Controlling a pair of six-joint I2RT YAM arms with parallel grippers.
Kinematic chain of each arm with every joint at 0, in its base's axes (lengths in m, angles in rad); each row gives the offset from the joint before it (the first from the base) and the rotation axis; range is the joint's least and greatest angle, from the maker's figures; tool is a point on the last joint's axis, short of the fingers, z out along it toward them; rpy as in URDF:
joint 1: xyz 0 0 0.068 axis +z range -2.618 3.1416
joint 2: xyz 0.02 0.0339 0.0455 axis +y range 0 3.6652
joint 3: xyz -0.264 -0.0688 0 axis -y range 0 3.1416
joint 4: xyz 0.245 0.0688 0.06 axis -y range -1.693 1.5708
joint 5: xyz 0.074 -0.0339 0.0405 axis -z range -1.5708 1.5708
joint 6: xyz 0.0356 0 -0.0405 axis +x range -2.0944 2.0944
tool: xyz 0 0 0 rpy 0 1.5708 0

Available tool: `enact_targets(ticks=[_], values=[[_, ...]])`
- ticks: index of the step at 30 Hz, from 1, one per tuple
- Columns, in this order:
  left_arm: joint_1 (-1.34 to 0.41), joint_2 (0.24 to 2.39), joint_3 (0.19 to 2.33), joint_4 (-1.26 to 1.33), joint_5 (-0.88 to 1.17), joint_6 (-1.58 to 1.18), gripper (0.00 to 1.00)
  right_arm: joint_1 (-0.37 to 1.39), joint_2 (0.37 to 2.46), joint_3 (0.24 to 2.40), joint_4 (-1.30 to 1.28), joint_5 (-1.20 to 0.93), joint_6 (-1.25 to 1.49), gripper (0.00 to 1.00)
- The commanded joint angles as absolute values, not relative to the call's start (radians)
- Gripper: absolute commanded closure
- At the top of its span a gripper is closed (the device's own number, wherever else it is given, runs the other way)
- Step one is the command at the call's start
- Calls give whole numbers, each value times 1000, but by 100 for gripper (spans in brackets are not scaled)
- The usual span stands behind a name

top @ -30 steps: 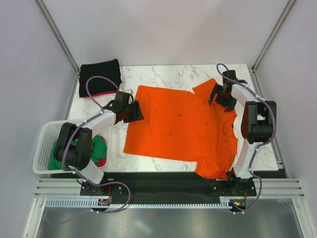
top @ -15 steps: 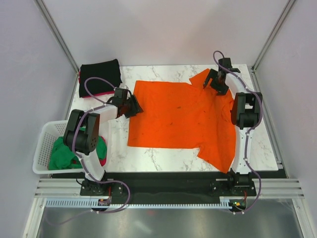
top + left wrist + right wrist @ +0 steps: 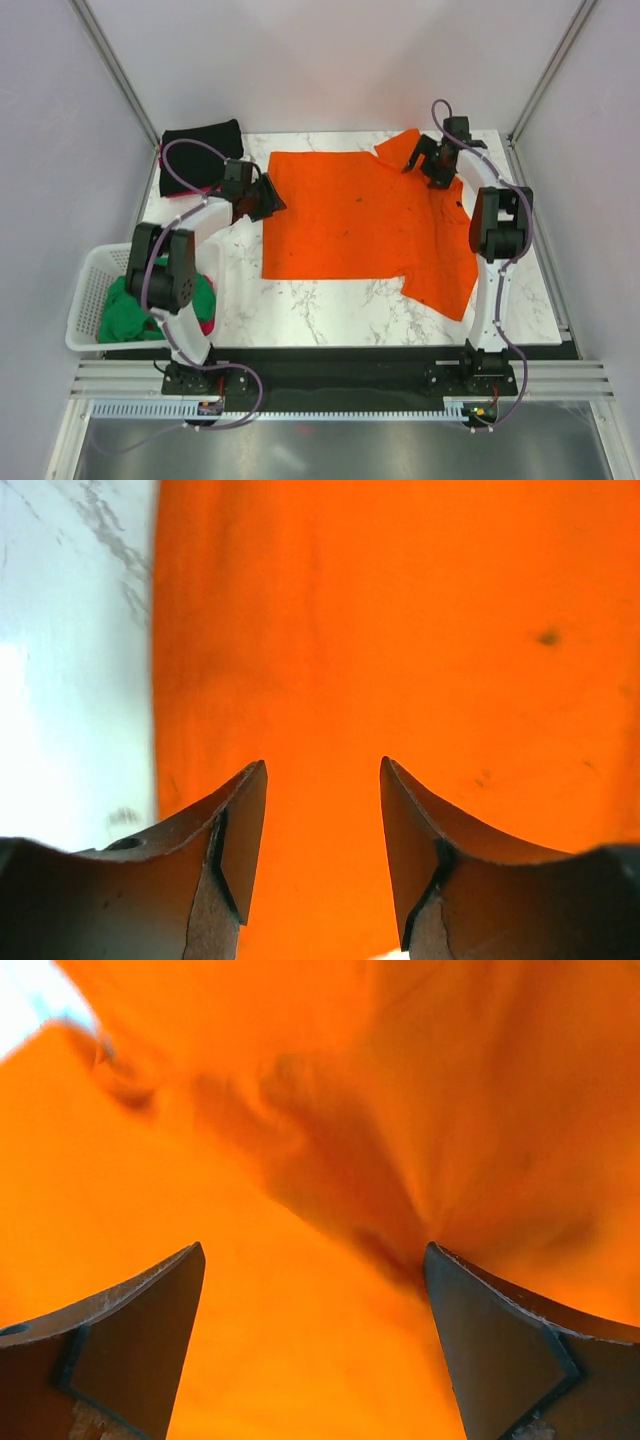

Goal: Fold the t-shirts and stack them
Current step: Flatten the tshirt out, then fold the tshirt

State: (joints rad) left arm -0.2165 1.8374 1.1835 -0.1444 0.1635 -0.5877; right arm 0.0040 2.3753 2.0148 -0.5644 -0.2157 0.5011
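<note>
The bright orange t-shirt (image 3: 360, 215) lies spread flat on the marble table, its near right part hanging down toward the front right. My left gripper (image 3: 268, 198) sits at the shirt's left edge, open, with orange cloth (image 3: 400, 630) under the jaws (image 3: 322, 780). My right gripper (image 3: 425, 165) is over the far right sleeve, open wide above rumpled orange cloth (image 3: 330, 1110), in the right wrist view (image 3: 312, 1260). A folded black t-shirt (image 3: 200, 148) lies at the far left corner. A green t-shirt (image 3: 125, 312) and a pink-red one (image 3: 206, 324) are in the basket.
The white lattice basket (image 3: 88, 285) stands off the table's left front edge, beside the left arm. Bare marble (image 3: 330, 310) shows along the front edge and at the right (image 3: 525, 290). Metal frame posts stand at the far corners.
Both grippers have moved toward the far edge and the orange shirt has slid away from me with them. Its front hem now lies farther from the near edge.
</note>
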Motion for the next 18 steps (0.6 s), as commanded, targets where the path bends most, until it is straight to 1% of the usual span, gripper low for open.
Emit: enact_targets(ticks=[1,2,3,4,5,6,7,8,9,10,11,12,14,16,18], values=[[-248,1611,1161,-233,147,-546,44,12,2113,1848,-532,-215,528,2],[-253,1579,1113,-245,147,-551,44,12,2018,1798,-541,-206,532,2],[-256,1548,1083,-253,147,-555,43,15,1970,1749,-557,-169,532,2],[-262,1479,1053,-273,147,-561,44,17,1920,1645,-595,-141,531,2],[-268,1448,996,-285,144,-569,43,15,1820,1591,-616,-109,531,2],[-275,1413,968,-297,140,-569,43,17,1768,1530,-644,-31,535,2],[-293,1355,939,-313,135,-568,43,17,1716,1408,-652,-9,540,2],[-301,1324,886,-345,126,-568,43,18,1610,1346,-655,-6,537,2],[-308,1301,861,-368,126,-569,42,17,1556,1285,-655,36,537,2],[-320,1260,836,-386,124,-575,42,17,1505,1167,-658,52,551,2],[-325,1241,790,-414,118,-587,42,15,1409,1113,-660,64,561,2],[-331,1223,769,-428,111,-598,42,17,1366,1016,-673,72,572,2],[-351,1171,715,-454,89,-623,42,15,1252,939,-680,58,597,2],[-368,1144,693,-477,69,-643,42,17,1188,841,-673,2,603,2],[-377,1120,670,-489,37,-667,42,17,1108,764,-676,3,609,2]])
